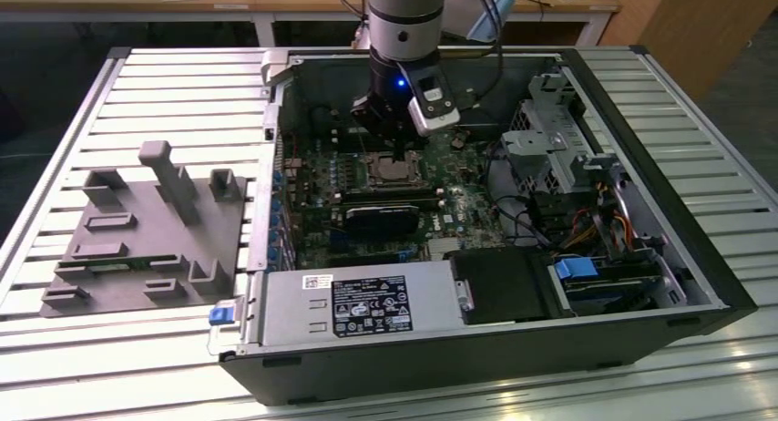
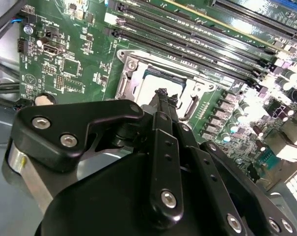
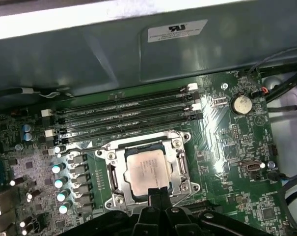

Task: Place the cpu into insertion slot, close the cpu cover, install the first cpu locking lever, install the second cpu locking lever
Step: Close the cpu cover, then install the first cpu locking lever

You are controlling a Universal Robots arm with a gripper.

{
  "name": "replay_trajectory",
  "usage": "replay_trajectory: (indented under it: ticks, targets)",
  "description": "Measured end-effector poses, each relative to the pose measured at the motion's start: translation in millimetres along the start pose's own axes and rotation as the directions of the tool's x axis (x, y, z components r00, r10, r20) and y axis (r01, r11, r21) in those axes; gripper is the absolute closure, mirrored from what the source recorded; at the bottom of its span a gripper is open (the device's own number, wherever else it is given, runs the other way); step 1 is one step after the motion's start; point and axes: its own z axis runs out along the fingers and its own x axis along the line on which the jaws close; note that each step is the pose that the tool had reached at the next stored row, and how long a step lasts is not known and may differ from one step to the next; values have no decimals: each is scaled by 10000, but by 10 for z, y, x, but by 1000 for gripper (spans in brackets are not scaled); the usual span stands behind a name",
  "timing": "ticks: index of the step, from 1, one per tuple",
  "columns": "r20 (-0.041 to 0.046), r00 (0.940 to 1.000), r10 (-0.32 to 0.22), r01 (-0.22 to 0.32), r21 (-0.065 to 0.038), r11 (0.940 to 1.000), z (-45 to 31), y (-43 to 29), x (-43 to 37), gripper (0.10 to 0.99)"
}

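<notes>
The cpu [image 3: 147, 169] lies flat in the insertion slot [image 3: 183, 188], just ahead of the jaws' tips, with the cpu cover [image 3: 118, 169] down around it. The jaws are clenched together on nothing, poised at the cover's near edge. Beyond the cpu from the jaws, long black memory slots [image 3: 123, 118] cross the green motherboard [image 3: 227, 142].

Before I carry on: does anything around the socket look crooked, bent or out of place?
Nothing stands out. The cpu lies square inside the cpu cover, and the gripper is by its edge.
</notes>
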Motion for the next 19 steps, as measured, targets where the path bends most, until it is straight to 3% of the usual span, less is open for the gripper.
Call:
replay_trajectory:
  ticks: [19]
  targets:
    - [1, 10000, 1, -1, -1, 10000, 49, 33, 40, 984]
